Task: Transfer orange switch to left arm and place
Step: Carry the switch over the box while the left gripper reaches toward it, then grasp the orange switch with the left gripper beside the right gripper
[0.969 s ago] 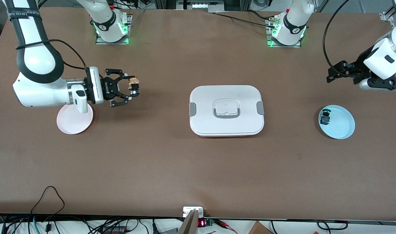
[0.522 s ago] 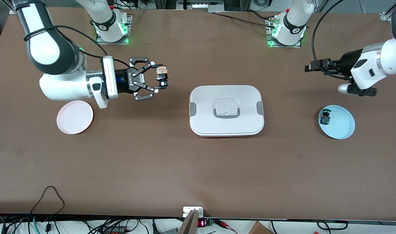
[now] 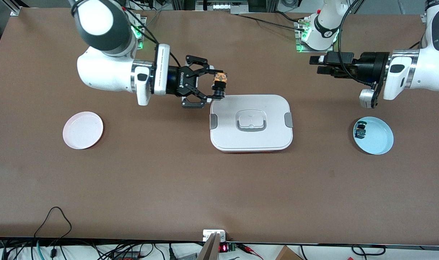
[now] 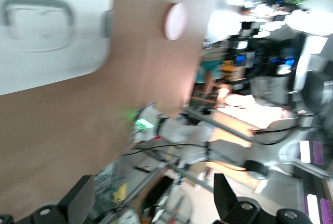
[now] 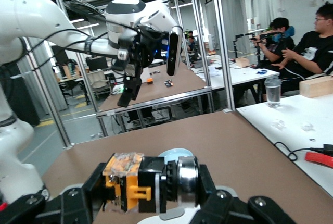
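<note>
Here I see the table (image 3: 168,187) first, brown and wide, bearing everything else. The box (image 3: 251,122) sits at its middle, lid on, grey clips at both ends.

The right arm (image 3: 107,68) reaches from its base toward the box, forearm level above the table. The left arm (image 3: 417,72) reaches in from its own end, also level, pointing toward the middle.

A white plate (image 3: 83,130) lies toward the right arm's end of the table; a blue plate (image 3: 378,139) lies toward the left arm's end, both about as near the camera as the box.

The right gripper (image 3: 219,86) is over the box's edge at the corner toward the right arm's base, its fingers clamped on the switch (image 3: 219,78). In the right wrist view the switch (image 5: 125,182) shows a clear top, orange body and black-and-silver end, held crosswise between the fingertips.

The left gripper (image 3: 318,65) is over bare table between the box and the left arm's base; its fingers (image 4: 226,195) stand wide apart, with nothing between them.

A small dark part (image 3: 360,130) with a teal cap rests in the blue plate, at its rim toward the box.
</note>
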{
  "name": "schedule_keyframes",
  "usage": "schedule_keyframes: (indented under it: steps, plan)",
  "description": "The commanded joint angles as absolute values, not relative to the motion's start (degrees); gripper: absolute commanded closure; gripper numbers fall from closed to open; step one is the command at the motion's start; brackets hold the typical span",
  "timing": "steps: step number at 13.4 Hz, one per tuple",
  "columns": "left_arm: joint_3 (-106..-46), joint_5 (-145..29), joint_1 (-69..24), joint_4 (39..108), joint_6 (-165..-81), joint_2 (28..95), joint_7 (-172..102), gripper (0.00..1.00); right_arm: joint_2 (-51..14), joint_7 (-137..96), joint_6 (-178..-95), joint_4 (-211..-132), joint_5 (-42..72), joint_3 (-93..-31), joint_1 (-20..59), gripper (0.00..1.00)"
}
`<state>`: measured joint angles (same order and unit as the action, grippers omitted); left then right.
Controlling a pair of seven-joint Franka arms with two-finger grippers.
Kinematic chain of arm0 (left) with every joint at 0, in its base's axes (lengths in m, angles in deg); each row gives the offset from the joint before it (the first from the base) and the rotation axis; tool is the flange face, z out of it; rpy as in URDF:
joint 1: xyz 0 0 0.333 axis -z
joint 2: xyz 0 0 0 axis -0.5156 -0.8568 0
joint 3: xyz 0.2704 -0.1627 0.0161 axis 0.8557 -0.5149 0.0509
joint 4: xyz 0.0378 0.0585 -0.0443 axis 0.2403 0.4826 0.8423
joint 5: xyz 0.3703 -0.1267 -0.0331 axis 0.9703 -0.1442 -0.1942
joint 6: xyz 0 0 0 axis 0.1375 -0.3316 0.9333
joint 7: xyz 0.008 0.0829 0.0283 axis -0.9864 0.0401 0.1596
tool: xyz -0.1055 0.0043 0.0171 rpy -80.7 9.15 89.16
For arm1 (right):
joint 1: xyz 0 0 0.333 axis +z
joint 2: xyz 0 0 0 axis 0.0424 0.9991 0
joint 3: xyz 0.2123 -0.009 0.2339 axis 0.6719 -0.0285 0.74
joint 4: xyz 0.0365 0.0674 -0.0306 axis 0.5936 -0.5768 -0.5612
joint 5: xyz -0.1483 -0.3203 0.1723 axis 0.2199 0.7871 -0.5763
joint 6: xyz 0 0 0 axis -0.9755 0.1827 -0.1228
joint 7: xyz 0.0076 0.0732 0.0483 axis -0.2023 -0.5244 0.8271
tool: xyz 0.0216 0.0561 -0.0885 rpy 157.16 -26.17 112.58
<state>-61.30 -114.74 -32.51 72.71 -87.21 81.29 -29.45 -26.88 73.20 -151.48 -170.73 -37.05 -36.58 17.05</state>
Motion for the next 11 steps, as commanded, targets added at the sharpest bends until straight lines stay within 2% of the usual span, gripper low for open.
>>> schedule_keyframes:
  steps: [1, 4, 7, 9, 11]
  plan:
    - [-65.66, -123.53, -32.88, 75.42, -93.35, 82.25, -27.42, 0.00, -22.85, 75.30, -156.54, -166.08, -37.90, -36.87, 19.74, 1.00]
    - [-66.54, -133.82, -32.01, 75.77, -96.61, 78.40, -15.93, 0.00, -21.09, 77.49, -159.89, -165.03, -39.64, -36.87, 21.93, 1.00]
    - [-70.58, -140.86, -31.65, 76.21, -103.10, 74.79, -8.01, 0.00, -18.10, 82.59, -166.40, -161.52, -49.12, -36.87, 27.47, 1.00]
    - [-71.21, -145.51, -31.57, 76.13, -103.65, 71.19, -1.68, 0.00, -17.74, 82.51, -166.32, -160.89, -50.47, -36.87, 28.27, 1.00]
    - [-71.38, -145.80, -31.65, 76.21, -103.13, 70.73, -1.04, 0.02, -17.57, 82.60, -166.15, -160.89, -52.74, -36.87, 28.36, 1.00]
